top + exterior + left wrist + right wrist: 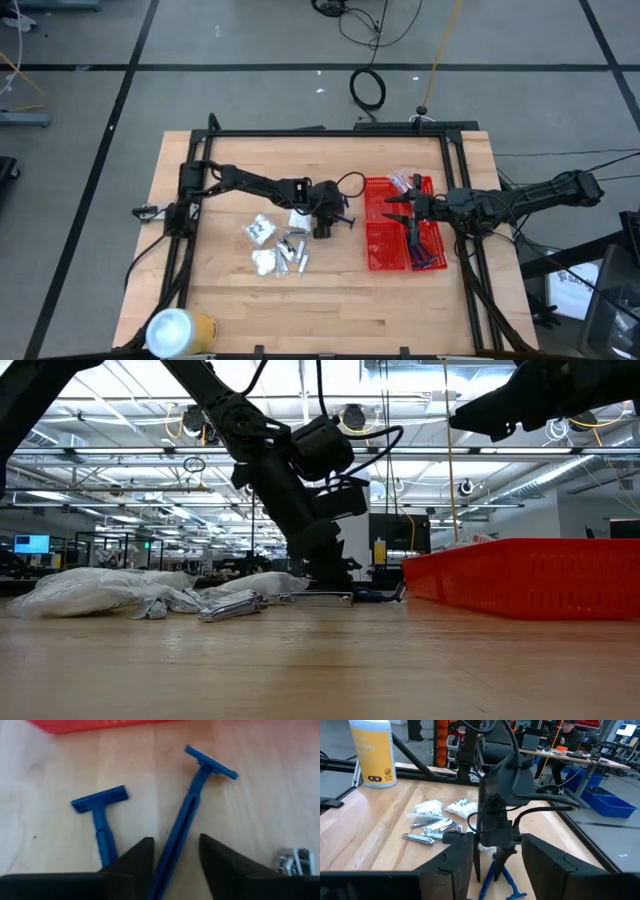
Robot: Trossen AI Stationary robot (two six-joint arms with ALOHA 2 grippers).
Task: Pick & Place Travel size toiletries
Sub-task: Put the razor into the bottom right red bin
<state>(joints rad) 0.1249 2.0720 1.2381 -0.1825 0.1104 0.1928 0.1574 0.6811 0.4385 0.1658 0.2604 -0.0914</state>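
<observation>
On a pale wooden table (230,310), the left gripper (175,860) comes down over a long blue plastic razor (192,805), its dark fingers (135,862) spread to either side of the handle and not yet pinching it, a stance that suggests a pickup is near. A second, shorter blue razor (100,815) lies just beside it on the wood. Near them sit white crinkly packets (260,232) and short silver-grey nail clippers (293,250), all outside the red plastic four-compartment basket (378,245). The right gripper (492,865) hovers over that basket, its jaws parted and holding nothing, apparently waiting. Blue-handled items (425,245) already lie in the basket's compartments on the right arm's side, and clear-wrapped pieces (408,181) in a far one. A white-and-yellow canister (178,330) stands at the near table edge.
</observation>
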